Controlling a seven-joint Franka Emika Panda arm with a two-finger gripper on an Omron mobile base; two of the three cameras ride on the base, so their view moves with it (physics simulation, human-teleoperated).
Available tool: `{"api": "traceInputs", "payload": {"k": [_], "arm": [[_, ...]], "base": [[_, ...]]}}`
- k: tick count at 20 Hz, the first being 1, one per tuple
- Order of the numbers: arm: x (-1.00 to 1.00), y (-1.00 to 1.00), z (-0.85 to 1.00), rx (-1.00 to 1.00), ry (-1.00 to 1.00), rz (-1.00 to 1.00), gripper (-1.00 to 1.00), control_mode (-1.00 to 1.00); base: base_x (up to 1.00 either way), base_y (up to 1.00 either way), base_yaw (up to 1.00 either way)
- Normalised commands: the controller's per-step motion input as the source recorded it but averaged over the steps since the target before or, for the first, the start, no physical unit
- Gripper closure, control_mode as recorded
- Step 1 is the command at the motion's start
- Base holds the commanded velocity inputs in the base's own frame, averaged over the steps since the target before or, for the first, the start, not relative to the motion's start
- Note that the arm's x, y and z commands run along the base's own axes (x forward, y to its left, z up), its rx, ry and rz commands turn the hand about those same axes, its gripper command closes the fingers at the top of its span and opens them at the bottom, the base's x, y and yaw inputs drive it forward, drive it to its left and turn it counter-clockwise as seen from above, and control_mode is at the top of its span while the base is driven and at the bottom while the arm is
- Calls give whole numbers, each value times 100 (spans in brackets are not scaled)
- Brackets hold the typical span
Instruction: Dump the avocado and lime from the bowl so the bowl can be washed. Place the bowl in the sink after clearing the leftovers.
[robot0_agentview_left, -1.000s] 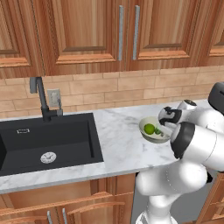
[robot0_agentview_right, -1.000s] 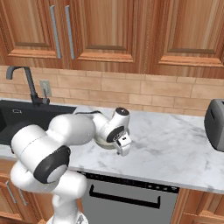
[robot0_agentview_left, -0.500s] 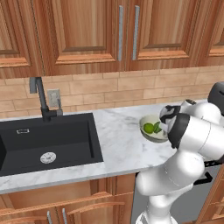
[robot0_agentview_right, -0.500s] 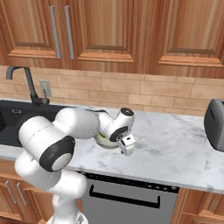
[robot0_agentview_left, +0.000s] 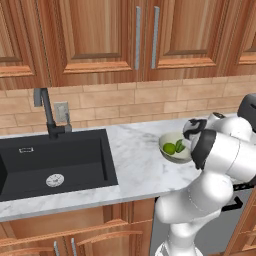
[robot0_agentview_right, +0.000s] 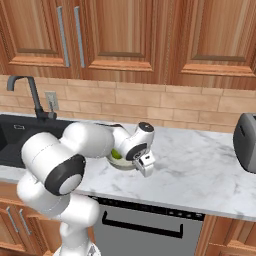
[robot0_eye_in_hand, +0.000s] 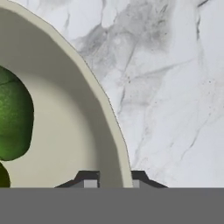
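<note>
The pale bowl (robot0_agentview_left: 174, 157) stands on the marble counter to the right of the black sink (robot0_agentview_left: 75, 155). In it lie the bright lime (robot0_agentview_left: 169, 148) and the darker avocado (robot0_agentview_left: 180, 145). My gripper (robot0_agentview_left: 190, 145) is at the bowl's right rim. In the hand view the bowl (robot0_eye_in_hand: 65, 131) fills the left side, and my gripper (robot0_eye_in_hand: 114, 180) is shut on its rim, one fingertip inside and one outside. A green fruit (robot0_eye_in_hand: 13, 118) lies inside; I cannot tell which one. From the right base view the bowl (robot0_agentview_right: 121, 163) sits behind my gripper (robot0_agentview_right: 144, 169).
A black faucet (robot0_agentview_left: 47, 112) rises behind the sink basin. A grey toaster (robot0_agentview_right: 246, 142) stands at the far right of the counter. Bare marble (robot0_agentview_right: 200, 170) stretches between the bowl and the toaster. Wooden cabinets hang above.
The jaws were open around the bowl's rim and have come together on it. The hand has shifted slightly to the right at the bowl's right side; bowl and fruits have moved slightly.
</note>
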Motion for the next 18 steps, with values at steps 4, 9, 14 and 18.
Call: {"api": "traceInputs", "payload": {"k": [4,9,14,18], "arm": [[-11,22,42,-2,-19,0,100,-100],[-18,28,69,-2,-22,0,100,-100],[-22,36,76,0,-21,0,100,-100],[-44,37,77,0,-15,0,100,-100]], "base": [[0,0,0],[0,0,0],[0,0,0],[0,0,0]]}}
